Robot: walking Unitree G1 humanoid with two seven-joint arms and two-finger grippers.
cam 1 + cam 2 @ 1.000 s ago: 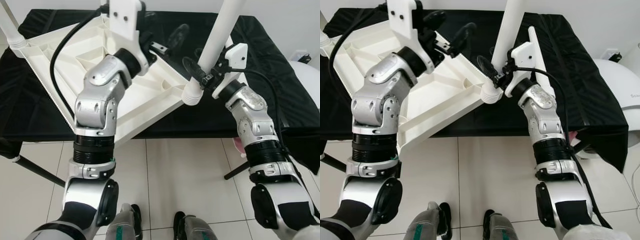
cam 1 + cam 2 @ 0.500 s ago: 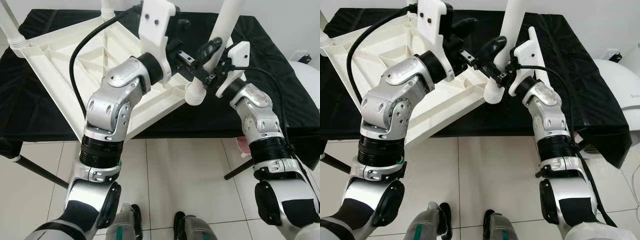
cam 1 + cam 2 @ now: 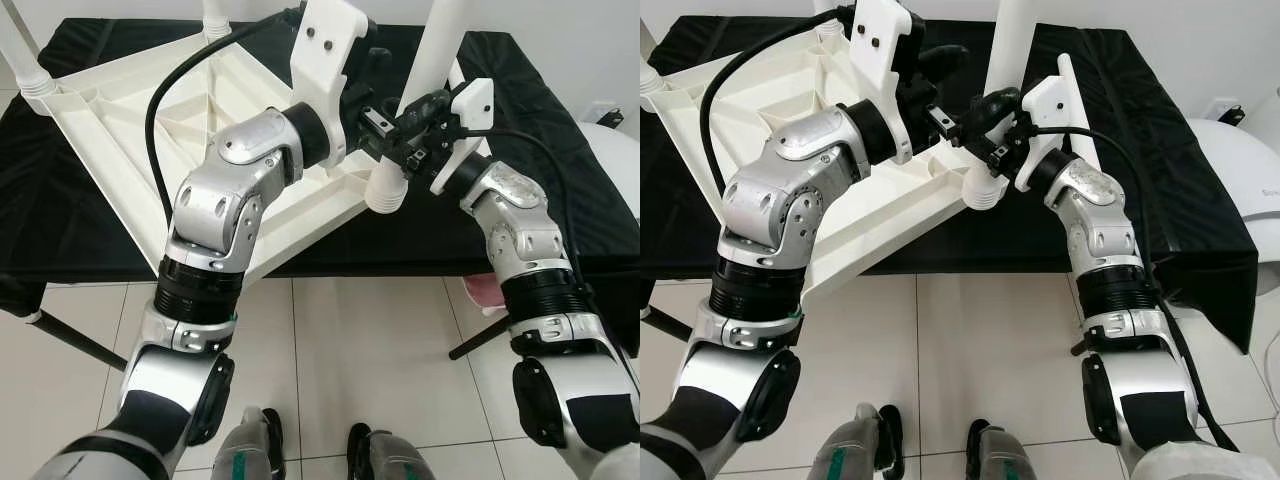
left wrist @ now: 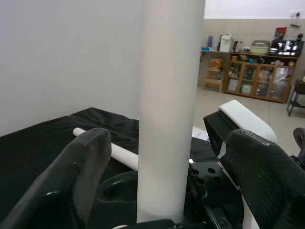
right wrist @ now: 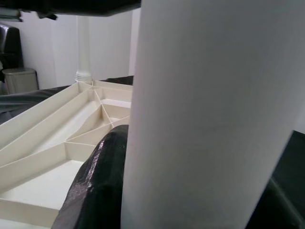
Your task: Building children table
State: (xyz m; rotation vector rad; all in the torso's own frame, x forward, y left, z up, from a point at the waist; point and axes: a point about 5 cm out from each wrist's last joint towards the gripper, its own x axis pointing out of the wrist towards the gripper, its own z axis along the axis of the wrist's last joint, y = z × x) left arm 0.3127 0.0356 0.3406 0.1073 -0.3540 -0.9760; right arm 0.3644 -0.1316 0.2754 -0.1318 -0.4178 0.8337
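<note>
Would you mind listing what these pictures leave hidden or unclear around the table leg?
- Leg top: cut off by the eye views' upper edge.
- Leg just above its joint with the tabletop: partly covered by both grippers in the eye views.
- Left gripper: fingers straddle the leg; contact unclear.
- Right gripper: grip blocked by the leg in its wrist view.

Silver segmented arms, black ribbed bands at forearm joints. White angular wrist housings behind left gripper (image 3: 385, 95) and right gripper (image 3: 415, 125); two dark screw holes on left housing. Black cables loop from each housing. Fingers (image 4: 81, 176) black, matte, perhaps rubbery. Green-marked feet.
</note>
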